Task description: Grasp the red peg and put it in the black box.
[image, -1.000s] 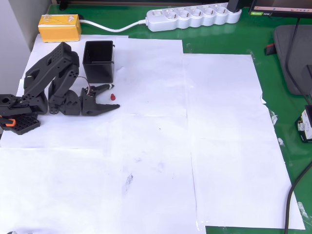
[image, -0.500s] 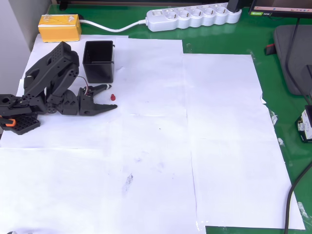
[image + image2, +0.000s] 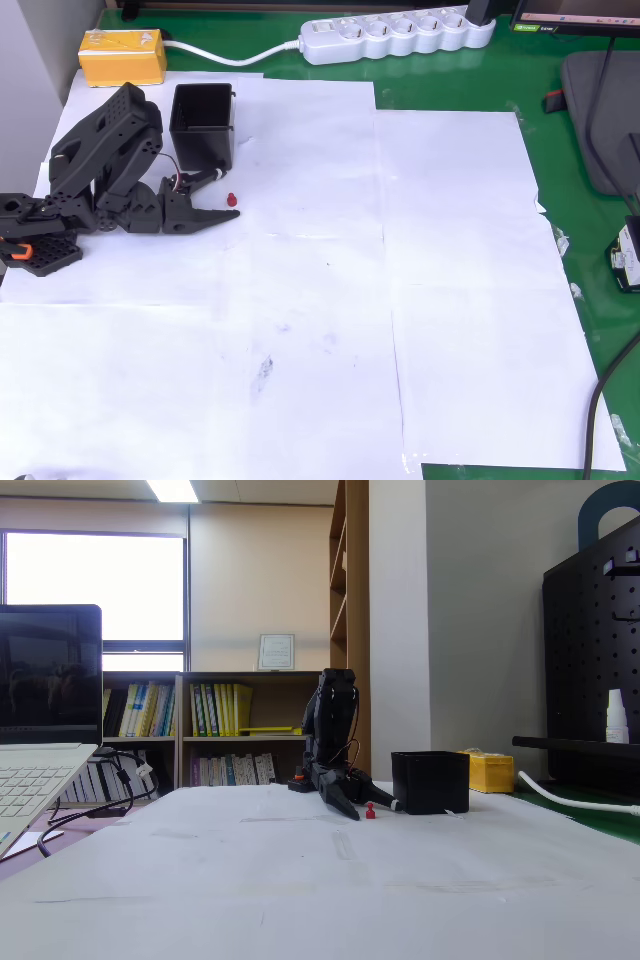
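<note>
— On the white paper [image 3: 300,200], where is the red peg [image 3: 231,198]?
— I see it lying between the fingers of my gripper [image 3: 226,198], just below the black box [image 3: 203,127] in the overhead view.
— Does the gripper hold it?
— No, the jaws are spread wide, holding nothing.

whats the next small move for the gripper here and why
Probably close the fingers on the red peg. In the overhead view the gripper is open and low at the paper, and the peg stands between its two fingers, not yet held. The black box waits just beyond it.
</note>
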### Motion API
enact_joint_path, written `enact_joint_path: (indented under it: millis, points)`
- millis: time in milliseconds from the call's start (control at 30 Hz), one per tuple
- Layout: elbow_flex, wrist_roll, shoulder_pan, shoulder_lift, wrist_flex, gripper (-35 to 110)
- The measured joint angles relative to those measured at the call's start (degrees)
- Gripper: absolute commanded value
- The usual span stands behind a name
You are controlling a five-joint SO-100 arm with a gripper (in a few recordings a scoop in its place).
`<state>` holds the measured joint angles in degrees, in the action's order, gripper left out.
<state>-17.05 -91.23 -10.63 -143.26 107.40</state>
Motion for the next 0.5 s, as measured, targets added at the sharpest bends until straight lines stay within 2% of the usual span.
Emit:
enact_joint_path:
  millis: [500]
  points:
    - [0.0,0.0,0.0,0.0,0.0,35]
